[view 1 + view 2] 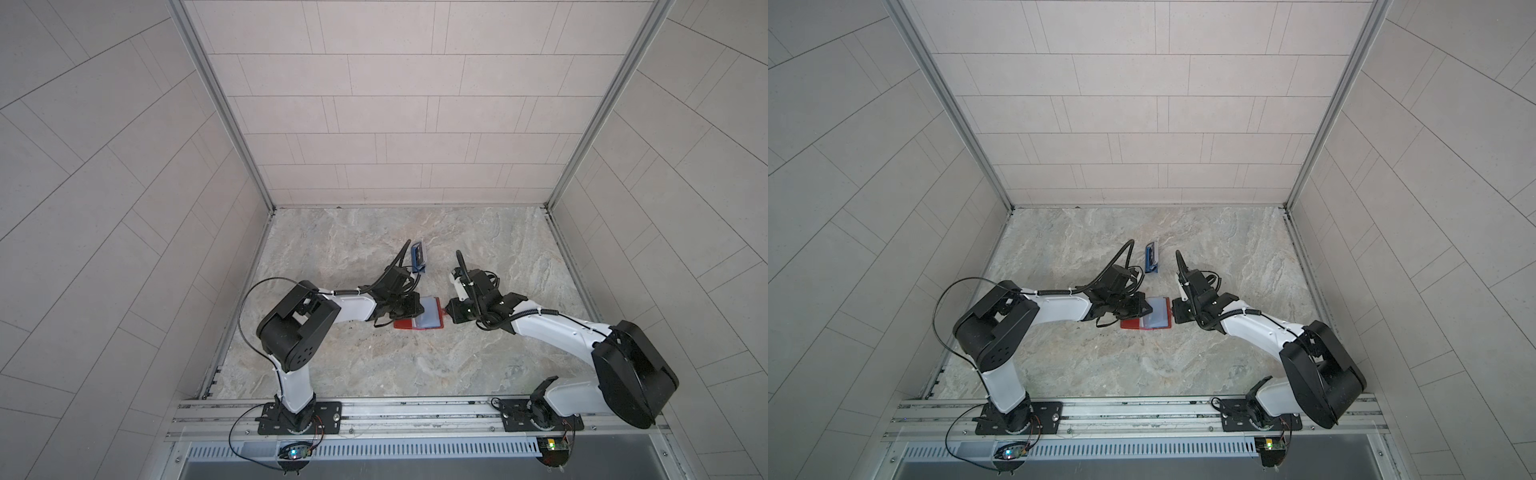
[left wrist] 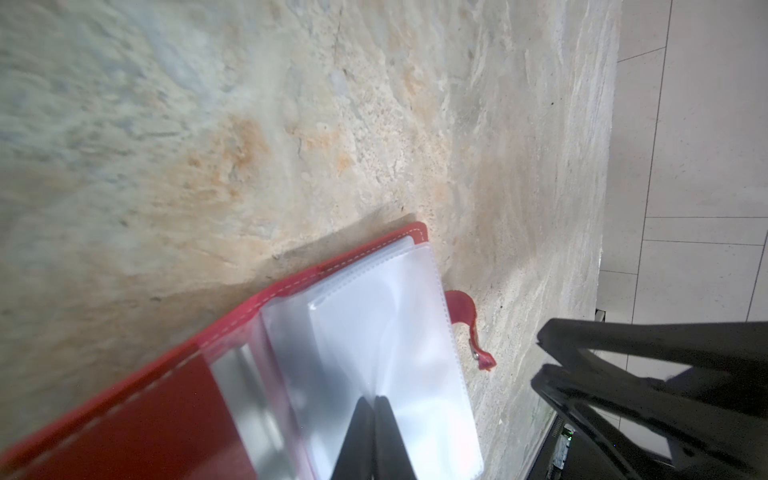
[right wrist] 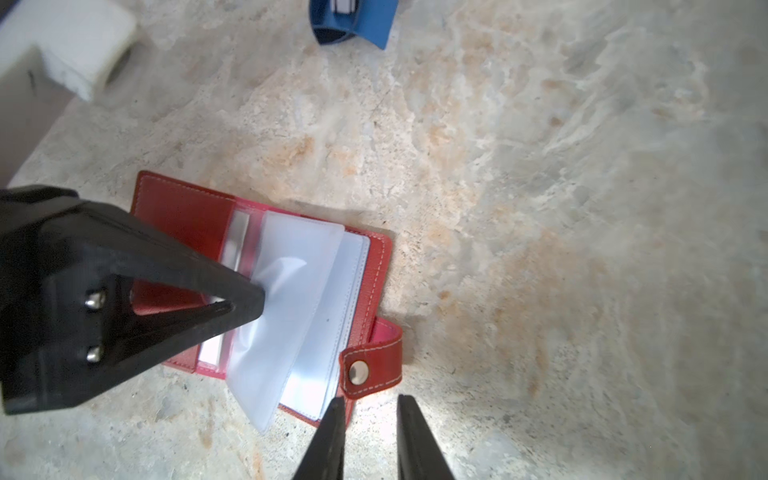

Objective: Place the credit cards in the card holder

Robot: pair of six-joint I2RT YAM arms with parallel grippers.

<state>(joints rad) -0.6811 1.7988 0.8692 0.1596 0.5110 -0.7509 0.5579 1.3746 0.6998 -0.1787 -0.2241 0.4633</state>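
Note:
The red card holder (image 1: 402, 324) (image 1: 1128, 323) (image 3: 178, 212) lies open on the marble table between both arms. Its clear sleeves (image 2: 374, 316) fan upward. My left gripper (image 2: 374, 400) (image 1: 417, 309) (image 1: 1144, 309) is shut on one clear sleeve (image 3: 291, 266), which puckers at the fingertips and is lifted off the stack. My right gripper (image 3: 370, 400) (image 1: 448, 310) (image 1: 1174, 310) is open a little, just beside the snap-button tab (image 3: 370, 365), with only table between its fingers. Credit cards stand on edge in the blue stand (image 1: 419, 257) (image 1: 1152, 257); only a dark one and a pale edge show.
The blue stand (image 3: 353, 20) sits behind the card holder, toward the back wall. Tiled walls close in the table (image 1: 374, 365) on three sides. A metal rail (image 1: 415, 411) with both arm bases runs along the front edge.

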